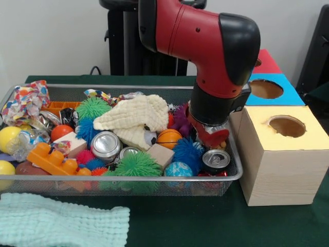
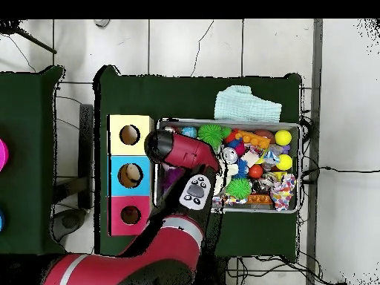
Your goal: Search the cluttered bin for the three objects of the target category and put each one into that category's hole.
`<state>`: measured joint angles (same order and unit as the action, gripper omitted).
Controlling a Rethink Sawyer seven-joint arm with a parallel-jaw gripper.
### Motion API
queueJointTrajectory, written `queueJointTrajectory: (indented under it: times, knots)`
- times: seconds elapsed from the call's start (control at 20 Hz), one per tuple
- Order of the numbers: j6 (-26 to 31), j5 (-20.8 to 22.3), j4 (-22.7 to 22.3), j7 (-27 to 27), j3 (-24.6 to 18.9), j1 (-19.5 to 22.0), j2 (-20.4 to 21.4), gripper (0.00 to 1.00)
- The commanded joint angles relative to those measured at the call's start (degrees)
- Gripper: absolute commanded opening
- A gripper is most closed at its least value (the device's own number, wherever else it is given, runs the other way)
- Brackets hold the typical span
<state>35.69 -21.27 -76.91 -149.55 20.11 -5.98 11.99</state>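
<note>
The wire mesh bin (image 1: 128,178) is full of mixed toys; it also shows in the overhead view (image 2: 237,121). My gripper (image 1: 212,138) is down inside the bin's right end in the front view, among a blue spiky ball (image 1: 187,154), a purple toy (image 1: 180,121) and a soda can (image 1: 216,159). The arm hides it from above. No striped orange or tan plush animal shows plainly. The red-surround hole (image 2: 130,215) is on the wooden box beside the bin; in the front view only a corner of its red surround (image 1: 267,60) shows behind the arm.
The box also has a blue-surround hole (image 1: 266,89) and a yellow-surround hole (image 1: 286,126). A cream cloth (image 1: 136,116) lies over the bin's middle, with green spiky balls (image 1: 138,164), a can (image 1: 105,145), a mini basketball (image 1: 168,138) and an orange block (image 1: 49,158). A mint cloth (image 1: 61,224) lies outside.
</note>
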Motion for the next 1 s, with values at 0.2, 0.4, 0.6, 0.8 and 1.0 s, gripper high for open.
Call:
queueJointTrajectory:
  times: [0.2,0.4,0.6,0.8,1.0]
  knots:
    - [8.8,-2.9,-4.0,-12.7,-2.7,-1.9,2.7,1.0]
    - [9.6,-2.5,-4.7,-12.2,-2.4,-2.0,3.7,1.0]
    - [7.7,-2.8,-5.8,-11.4,-3.3,-1.4,3.5,1.0]
    - [4.0,-3.0,-5.2,-10.2,-4.8,-0.2,1.0,1.0]
    - [2.0,-3.7,-4.5,-10.4,-5.6,-0.1,-0.6,1.0]
